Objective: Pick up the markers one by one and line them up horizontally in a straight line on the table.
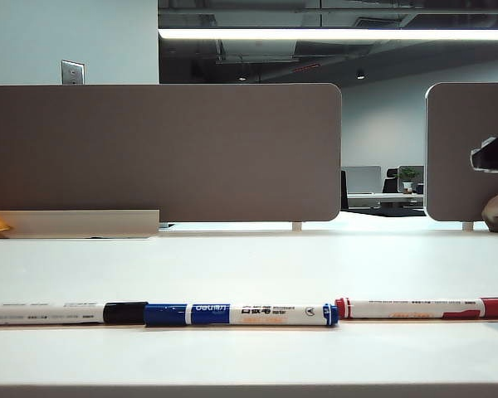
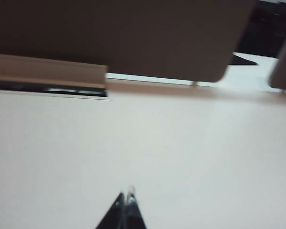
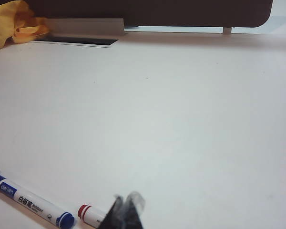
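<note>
Behind your workspace, brown-grey partition panels (image 1: 162, 153) are closing off the back of the wide, flat white table (image 1: 249, 265), with a dim open office showing through the gap between them.

You are looking at three slim whiteboard markers lying end to end along the table's near edge. The black-capped marker with the white barrel (image 1: 66, 313) is sitting on the left of the exterior view, its cap touching or nearly touching the blue-capped marker with the blue barrel section (image 1: 241, 314) in the middle. The red-capped marker with the white barrel (image 1: 423, 308) is lying to the right, just beside the blue one and seeming to sit very slightly higher in that view. They are running almost as one horizontal line, so the arranging is looking essentially finished.

Your left gripper (image 2: 125, 202) is hanging over bare table with its jaws pressed together and nothing between them; no marker is showing in its wrist view. Your right gripper (image 3: 128, 205) is likewise closed and carrying nothing, hovering just beside the red marker's ringed end, with the blue marker's end close by.

Only the tip of your right gripper is appearing in the exterior view, which suggests you are keeping both arms clear of the row so nothing gets nudged out of line.
</note>
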{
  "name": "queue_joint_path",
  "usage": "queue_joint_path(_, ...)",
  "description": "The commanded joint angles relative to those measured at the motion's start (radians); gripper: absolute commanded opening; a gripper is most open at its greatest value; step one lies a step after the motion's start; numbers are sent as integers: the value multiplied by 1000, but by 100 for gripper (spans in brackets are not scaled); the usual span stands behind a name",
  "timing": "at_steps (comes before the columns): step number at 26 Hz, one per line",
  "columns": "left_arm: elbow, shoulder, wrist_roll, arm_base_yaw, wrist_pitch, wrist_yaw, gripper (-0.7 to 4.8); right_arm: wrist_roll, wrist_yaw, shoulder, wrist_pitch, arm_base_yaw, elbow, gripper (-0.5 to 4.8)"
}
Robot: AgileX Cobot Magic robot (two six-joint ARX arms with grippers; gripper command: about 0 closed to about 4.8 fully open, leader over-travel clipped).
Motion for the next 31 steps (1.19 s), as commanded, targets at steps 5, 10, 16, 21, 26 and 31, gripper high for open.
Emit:
queue_joint_path(5, -68, 0, 22, 0, 63, 101, -6, -16, -11, 1, -6, 1, -14, -4)
queue_joint_path(10, -68, 1, 73, 0, 46, 140, -6, -27, -45, 1, -14, 1, -31, -4)
queue_joint_path(16, -68, 0, 89, 0, 1, 147, -6, -116, -154, 2, -39, 2, -31, -4)
queue_joint_path(21, -68, 0, 169, 0, -80, 154, -6, -182, -158, 6, -121, 2, -31, -3)
queue_joint_path(26, -68, 0, 179, 0, -132, 131, -6, -182, -68, 6, -151, 2, -31, -1)
queue_joint_path(31, -68, 0, 174, 0, -184, 77, -5, -181, -43, 6, -185, 2, -31, -1)
